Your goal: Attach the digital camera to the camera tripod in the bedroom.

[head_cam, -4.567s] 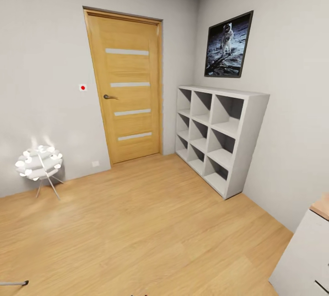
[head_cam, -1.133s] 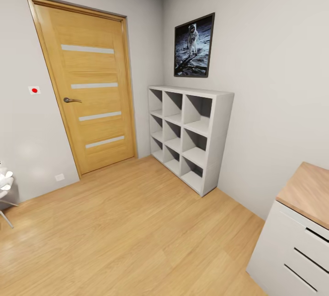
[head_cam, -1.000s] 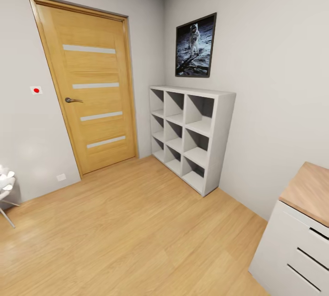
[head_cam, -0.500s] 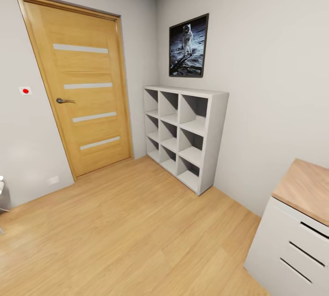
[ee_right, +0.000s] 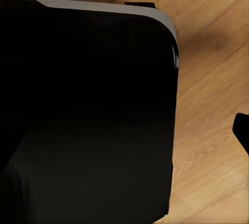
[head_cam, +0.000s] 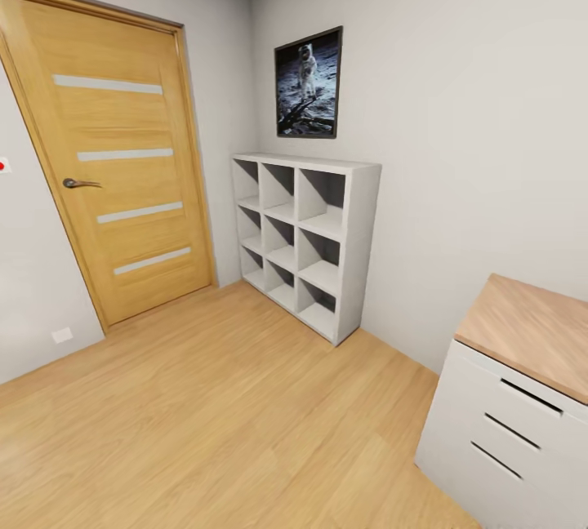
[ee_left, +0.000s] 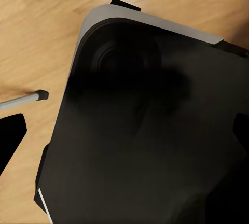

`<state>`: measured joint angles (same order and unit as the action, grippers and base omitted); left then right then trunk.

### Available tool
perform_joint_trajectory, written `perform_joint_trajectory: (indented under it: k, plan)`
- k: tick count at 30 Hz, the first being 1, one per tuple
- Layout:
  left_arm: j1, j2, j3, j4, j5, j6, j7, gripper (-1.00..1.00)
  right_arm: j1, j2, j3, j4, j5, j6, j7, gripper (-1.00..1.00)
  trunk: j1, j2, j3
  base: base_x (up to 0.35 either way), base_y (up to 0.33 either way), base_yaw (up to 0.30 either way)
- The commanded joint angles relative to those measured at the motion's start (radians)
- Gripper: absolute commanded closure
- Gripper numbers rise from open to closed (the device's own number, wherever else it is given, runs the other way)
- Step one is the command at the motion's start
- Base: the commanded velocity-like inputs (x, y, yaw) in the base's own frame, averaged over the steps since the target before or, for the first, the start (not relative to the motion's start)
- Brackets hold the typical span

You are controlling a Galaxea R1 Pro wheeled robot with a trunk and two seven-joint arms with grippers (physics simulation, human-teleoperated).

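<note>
The digital camera is out of view. A thin silver rod with a black foot (ee_left: 31,98) reaches over the wood floor in the left wrist view. It looks like one leg of the camera tripod, and the rest of the stand is hidden. My left gripper (ee_left: 124,136) is open, its black fingertips (ee_left: 10,138) far apart at the frame's edges with nothing held. My right gripper (ee_right: 124,136) also looks open, with one fingertip (ee_right: 241,130) showing at the edge. Both hang over my black base (ee_left: 150,130).
A shut wooden door (head_cam: 114,162) is at the left. A white cube shelf (head_cam: 306,239) stands against the right wall under a framed astronaut picture (head_cam: 308,84). A white drawer unit with a wooden top (head_cam: 523,398) is near right. Light wood floor (head_cam: 204,406) spreads ahead.
The head view has swung to the right, so the camera has moved. The door and shelf slid left in the picture, the white lamp left the frame and more of the drawer unit shows.
</note>
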<state>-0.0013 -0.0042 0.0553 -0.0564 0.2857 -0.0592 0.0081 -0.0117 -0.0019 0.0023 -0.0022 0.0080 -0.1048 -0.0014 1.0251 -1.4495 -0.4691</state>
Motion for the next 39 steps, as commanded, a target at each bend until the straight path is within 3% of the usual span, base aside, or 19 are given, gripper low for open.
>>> perform_joint_trajectory:
  k: [1,24,39]
  plan:
    - [0.0,0.0,0.005,0.0,0.001,-0.002,0.001,-1.0,-0.001,-0.001,0.0,0.001,0.001,-0.004,0.0,-1.0,0.0,0.0,-0.001,0.0,0.0,-0.033]
    - [0.0,0.0,0.005,0.0,0.001,-0.002,0.0,-1.0,-0.001,-0.004,0.002,0.001,0.004,-0.007,0.003,-1.0,0.0,0.0,-0.001,-0.005,0.0,-0.005]
    - [0.0,0.0,0.006,0.0,0.001,-0.002,0.001,-1.0,-0.001,-0.005,0.002,0.001,0.004,-0.007,0.003,-1.0,0.0,0.0,-0.001,-0.254,0.0,0.0]
